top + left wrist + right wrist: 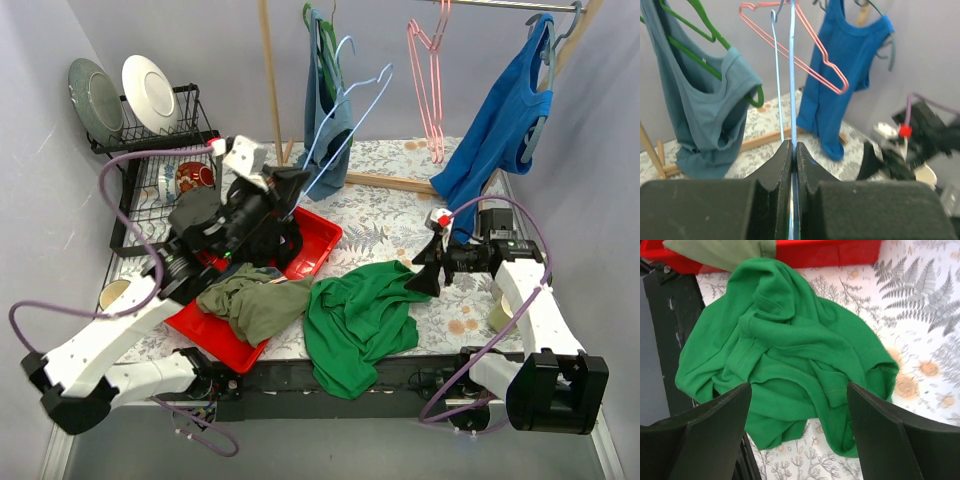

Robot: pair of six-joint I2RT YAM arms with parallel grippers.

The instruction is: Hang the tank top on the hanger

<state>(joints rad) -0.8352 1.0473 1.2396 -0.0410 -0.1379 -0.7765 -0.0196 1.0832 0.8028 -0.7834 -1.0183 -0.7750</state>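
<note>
The emerald-green tank top (360, 315) lies crumpled on the patterned table at the near edge, partly hanging over it. It fills the right wrist view (790, 355). My right gripper (425, 270) hovers open just above the top's right side, its jaws (799, 390) wide apart and empty. My left gripper (290, 185) is raised over the red tray and shut on the thin light-blue hanger (350, 129), which points up and away. In the left wrist view the hanger wire (792, 75) runs straight up from between the closed fingers (794, 145).
A red tray (315, 245) holds an olive-green garment (255, 300). A dish rack (150, 150) with plates stands at the back left. On the rail hang a grey-blue top (325, 90), pink hangers (430, 70) and a royal blue top (500, 120).
</note>
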